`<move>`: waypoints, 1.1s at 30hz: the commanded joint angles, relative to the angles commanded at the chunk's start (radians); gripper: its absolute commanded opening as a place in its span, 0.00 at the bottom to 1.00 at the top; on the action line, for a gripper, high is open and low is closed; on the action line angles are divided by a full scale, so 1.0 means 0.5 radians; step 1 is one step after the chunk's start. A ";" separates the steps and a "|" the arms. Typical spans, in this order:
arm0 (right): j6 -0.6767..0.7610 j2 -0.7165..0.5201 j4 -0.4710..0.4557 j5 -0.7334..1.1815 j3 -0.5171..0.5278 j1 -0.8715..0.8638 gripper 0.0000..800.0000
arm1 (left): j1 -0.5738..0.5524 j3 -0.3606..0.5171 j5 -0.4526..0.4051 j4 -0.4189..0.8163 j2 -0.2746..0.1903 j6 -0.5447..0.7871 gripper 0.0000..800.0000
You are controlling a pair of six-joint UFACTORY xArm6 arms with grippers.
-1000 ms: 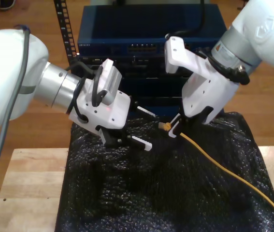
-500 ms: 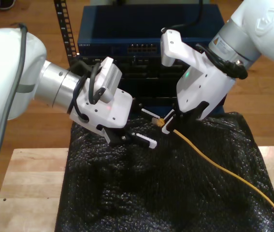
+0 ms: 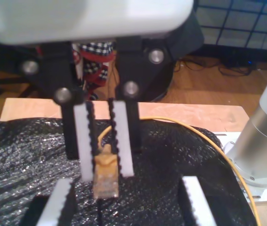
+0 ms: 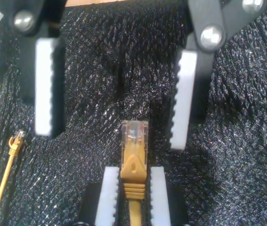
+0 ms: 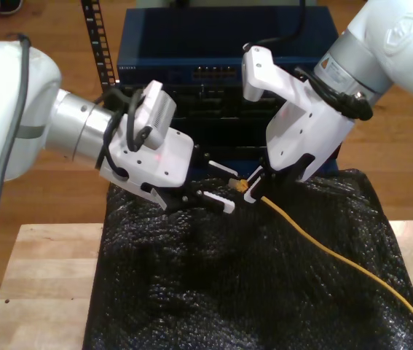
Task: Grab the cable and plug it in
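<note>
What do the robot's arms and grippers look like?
Both arms have glossy white shells and silver wrists. My first gripper and my second gripper have white housings, black finger links with silver screws, and ridged white pads. Black cables loop at the first wrist.

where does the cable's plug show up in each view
Exterior view: plug at picture centre, at my second end effector.
First wrist view: plug pinched between the far fingers.
Second wrist view: plug poking out past the shut fingers.
Shared landmark: black bubble wrap.
</note>
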 joint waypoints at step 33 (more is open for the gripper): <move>0.000 0.000 0.000 0.000 0.000 0.021 0.02 | 0.031 0.015 -0.012 -0.080 0.003 0.000 0.04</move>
